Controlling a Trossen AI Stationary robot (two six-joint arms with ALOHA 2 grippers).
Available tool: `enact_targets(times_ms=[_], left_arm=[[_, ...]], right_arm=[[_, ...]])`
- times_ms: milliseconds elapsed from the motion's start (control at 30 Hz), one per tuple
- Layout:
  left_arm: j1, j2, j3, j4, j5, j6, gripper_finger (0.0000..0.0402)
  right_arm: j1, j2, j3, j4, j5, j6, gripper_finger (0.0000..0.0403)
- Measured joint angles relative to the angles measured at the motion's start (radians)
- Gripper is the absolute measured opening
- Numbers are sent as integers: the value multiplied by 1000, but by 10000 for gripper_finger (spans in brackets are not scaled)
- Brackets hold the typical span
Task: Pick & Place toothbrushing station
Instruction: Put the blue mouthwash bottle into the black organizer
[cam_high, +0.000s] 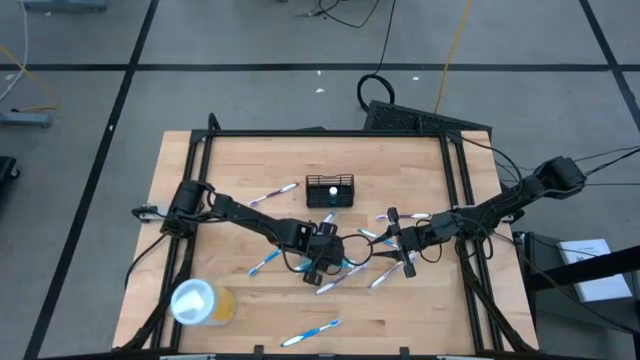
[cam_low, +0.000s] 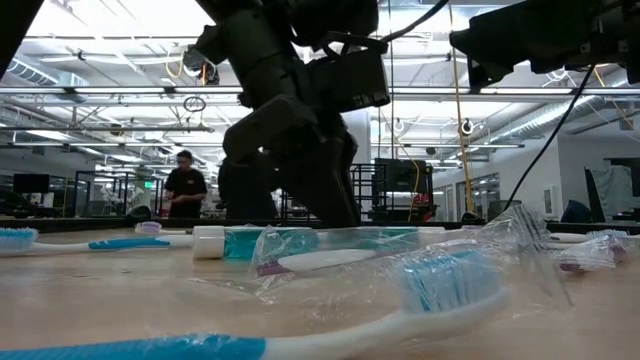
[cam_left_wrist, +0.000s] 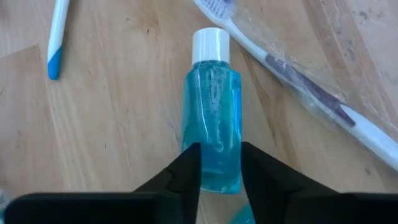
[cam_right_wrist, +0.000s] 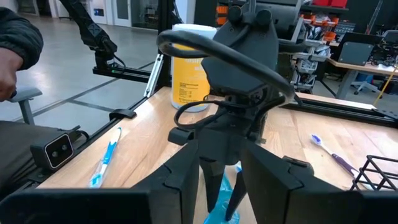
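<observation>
Left tool (cam_left_wrist: 219, 171) is closing on a blue mouthwash bottle (cam_left_wrist: 211, 106) lengthwise on the bench (cam_high: 240, 170); the mesh toothbrushing station (cam_high: 330, 190) stands just beyond, nearer this arm.

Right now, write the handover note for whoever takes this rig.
Left claw: closing on the blue bottle, which lies flat on the table, not lifted.
Right claw: waits close by, mid-table.
Mesh holder: upright toward the far side, neither claw touching it.
Done: reach to the bottle.
Left: probably grip it, lift it and carry it to the holder; toothbrushes lie scattered.
</observation>
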Motion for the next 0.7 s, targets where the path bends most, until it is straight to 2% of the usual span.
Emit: enact_targets(times_ms=[367, 700], left_arm=[[0, 0, 0, -1, -5, 2, 48], [-12, 1, 0, 4, -72, 11, 12]], right_arm=[[0, 0, 0, 0, 0, -1, 112], [0, 0, 0, 0, 0, 0, 112]])
